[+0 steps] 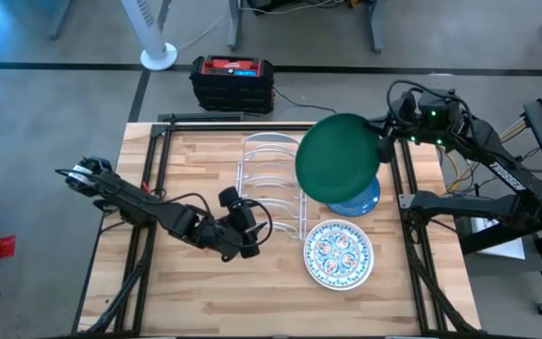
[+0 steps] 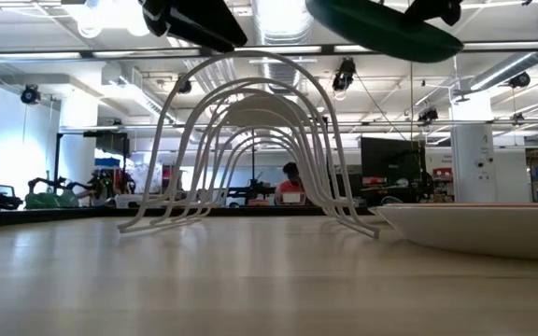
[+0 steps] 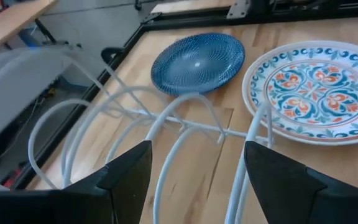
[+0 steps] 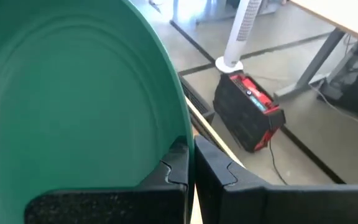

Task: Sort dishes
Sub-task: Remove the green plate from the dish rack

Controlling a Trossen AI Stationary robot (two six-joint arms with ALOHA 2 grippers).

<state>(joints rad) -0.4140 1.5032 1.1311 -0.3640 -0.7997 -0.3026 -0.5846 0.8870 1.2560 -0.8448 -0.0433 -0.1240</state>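
Right gripper (image 1: 384, 149): jaws were clamped shut on the rim of the green dish (image 1: 338, 157), which was held aloft above the blue dish (image 1: 360, 200). Left gripper (image 1: 236, 209): jaws were spread wide, nothing gripped, white wire rack (image 1: 273, 181) directly ahead, floral dish (image 1: 339, 253) beyond.

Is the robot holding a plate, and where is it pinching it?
Yes. The right end effector is shut on the green plate, pinching its rim and holding it up above the table. The left end effector is open and holds nothing.

arms: 2, dark, jointed | right arm (image 1: 497, 174): white lettering, green light
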